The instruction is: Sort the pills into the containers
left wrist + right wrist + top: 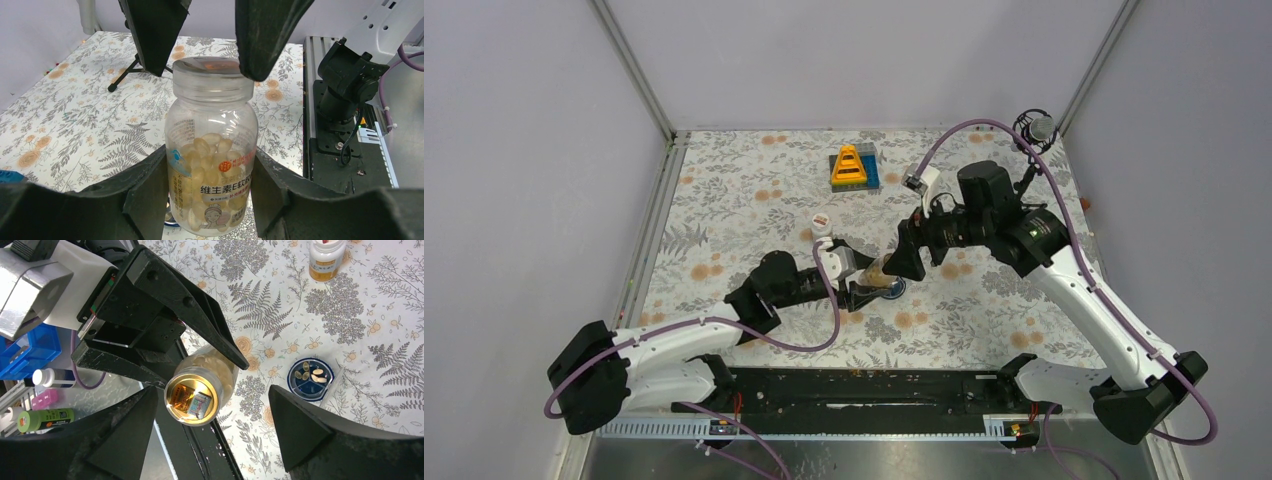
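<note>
My left gripper point(861, 291) is shut on a translucent bottle point(210, 131) of pale oval pills point(209, 148), with its jaws on the lower body point(210, 186). The bottle is held tilted above the table point(881, 267). My right gripper point(910, 262) is open, and its fingers point(262, 35) straddle the bottle's cap point(192, 400) with a gap on one side. A small round dark-blue dish point(310, 379) holding several pills point(316, 375) sits on the cloth just beside the bottle point(894, 290). A white bottle with a white cap point(823, 222) stands further back, and also shows in the right wrist view point(326, 259).
A yellow triangular toy on a grey-blue base point(853, 166) stands at the back. A black stand point(1036, 128) sits in the back right corner. A black rail point(854, 385) runs along the near edge. A blue bin point(25, 350) and small bottles lie off the table.
</note>
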### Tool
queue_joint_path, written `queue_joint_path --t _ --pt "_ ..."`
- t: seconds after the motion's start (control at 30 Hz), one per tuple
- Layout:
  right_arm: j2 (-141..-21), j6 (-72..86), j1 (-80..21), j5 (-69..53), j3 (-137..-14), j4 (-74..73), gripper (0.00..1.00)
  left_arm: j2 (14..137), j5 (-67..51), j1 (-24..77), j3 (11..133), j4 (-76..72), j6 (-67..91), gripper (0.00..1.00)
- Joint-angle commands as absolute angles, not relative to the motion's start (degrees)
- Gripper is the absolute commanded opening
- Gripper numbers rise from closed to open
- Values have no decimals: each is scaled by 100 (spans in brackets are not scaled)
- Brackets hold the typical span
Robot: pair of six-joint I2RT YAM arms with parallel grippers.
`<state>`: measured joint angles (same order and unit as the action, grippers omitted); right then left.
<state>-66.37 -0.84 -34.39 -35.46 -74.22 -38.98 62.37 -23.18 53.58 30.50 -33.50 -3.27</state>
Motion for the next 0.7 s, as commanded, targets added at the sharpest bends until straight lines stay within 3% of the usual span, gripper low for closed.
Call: queue_joint_path --t 0.0,0.2,0.43,0.5,0.67 --pt "-6529 -284 -3524 -3607 -7426 -3789 90 6232 -2471 5353 3361 -3659 -447 0" --pt "-6547 -333 -3632 -3420 -7387 -3742 78 6270 -2456 5356 3396 -3659 -457 0" --pt "-6724 119 -3840 -2669 -7489 -3574 47 6286 -2396 5353 3403 -3655 -503 0" --pt "-6865 631 -4008 -2034 -7572 -3458 37 6301 -2290 5353 3395 -3663 -569 0" --pt "-7254 2782 -4349 -56 -7727 -3388 28 6232 -1353 5353 3101 -4200 -729 0"
